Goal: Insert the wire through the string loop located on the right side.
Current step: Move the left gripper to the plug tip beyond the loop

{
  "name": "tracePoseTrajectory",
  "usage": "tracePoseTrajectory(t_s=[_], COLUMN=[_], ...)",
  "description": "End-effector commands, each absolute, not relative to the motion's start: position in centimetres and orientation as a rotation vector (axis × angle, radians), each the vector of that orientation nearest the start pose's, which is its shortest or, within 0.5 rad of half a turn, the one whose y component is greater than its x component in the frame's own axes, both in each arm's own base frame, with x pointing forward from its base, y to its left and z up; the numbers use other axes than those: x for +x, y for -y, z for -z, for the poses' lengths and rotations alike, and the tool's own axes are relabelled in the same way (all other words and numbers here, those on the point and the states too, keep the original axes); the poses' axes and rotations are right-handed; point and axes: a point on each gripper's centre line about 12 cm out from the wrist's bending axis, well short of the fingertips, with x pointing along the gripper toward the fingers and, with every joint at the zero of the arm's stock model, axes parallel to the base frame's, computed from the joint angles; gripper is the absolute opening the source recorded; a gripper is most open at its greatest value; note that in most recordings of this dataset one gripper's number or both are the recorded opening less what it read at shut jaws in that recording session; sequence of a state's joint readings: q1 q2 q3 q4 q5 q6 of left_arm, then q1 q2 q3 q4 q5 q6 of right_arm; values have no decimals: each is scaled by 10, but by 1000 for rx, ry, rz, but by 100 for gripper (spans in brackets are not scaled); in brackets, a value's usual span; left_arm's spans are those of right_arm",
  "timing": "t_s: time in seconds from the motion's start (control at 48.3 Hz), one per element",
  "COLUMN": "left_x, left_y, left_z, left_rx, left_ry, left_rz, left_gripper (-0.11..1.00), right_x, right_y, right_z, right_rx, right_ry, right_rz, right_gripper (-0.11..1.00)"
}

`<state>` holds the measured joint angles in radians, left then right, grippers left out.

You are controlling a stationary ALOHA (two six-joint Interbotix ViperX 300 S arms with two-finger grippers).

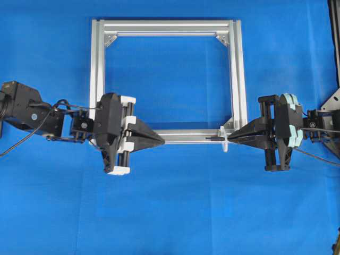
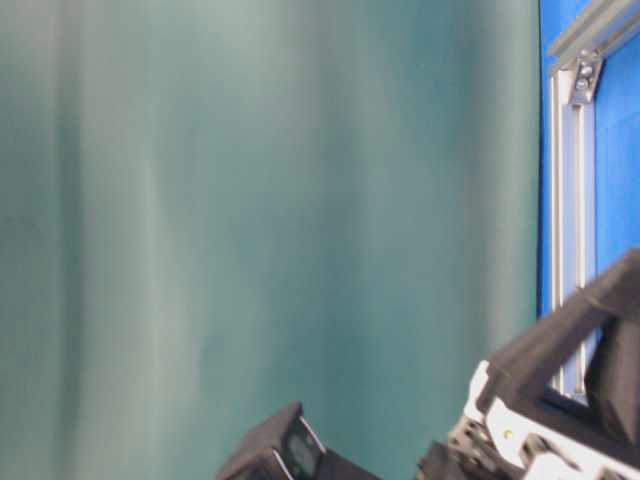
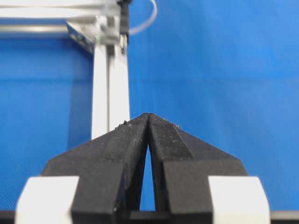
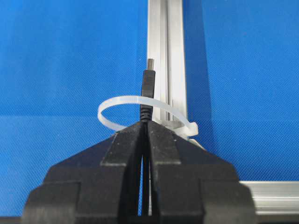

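Right wrist view: right gripper [image 4: 145, 122] clamped on the wire [image 4: 148, 86], plug poking through the string loop [image 4: 140, 101]; left gripper [image 3: 148, 115] pinched together, empty. A snag could drag the plug back out

One wire [image 4: 147, 86], one string loop [image 4: 126, 105], one aluminium frame [image 1: 96, 69], two claws: left [image 1: 161, 139], right [image 1: 232, 136]

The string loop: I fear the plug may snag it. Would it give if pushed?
Probably yes: the string loop looks like a thin, self-supporting band, so springy. One end seems fixed at the frame, so it should flex, not slide.
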<state>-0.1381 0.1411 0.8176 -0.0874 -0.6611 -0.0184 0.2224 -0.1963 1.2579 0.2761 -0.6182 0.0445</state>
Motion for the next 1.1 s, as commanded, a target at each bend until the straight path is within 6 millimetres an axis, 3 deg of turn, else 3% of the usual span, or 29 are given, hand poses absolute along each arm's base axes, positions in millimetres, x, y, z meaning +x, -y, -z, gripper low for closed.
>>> tracePoseTrajectory(t_s=[0.0,0.559,1.014,1.077], left_x=[395,485,491,491], left_y=[46,32,30,29], left_z=[-152,-174,-168,-169], left_rx=[-61,-78,-71,-72], left_ry=[-248,-273,-304,-301], left_rz=[69,27,24,22], left_gripper=[0,0,1,9], right_x=[254,254,253,253], right_y=[-37,-37,-37,-37], right_z=[-126,-126,-125,-125], right_rx=[184,184,184,184], right_ry=[-428,-428,-431,-432], right_rz=[0,0,0,1], right_gripper=[-4,-4,-4,-4])
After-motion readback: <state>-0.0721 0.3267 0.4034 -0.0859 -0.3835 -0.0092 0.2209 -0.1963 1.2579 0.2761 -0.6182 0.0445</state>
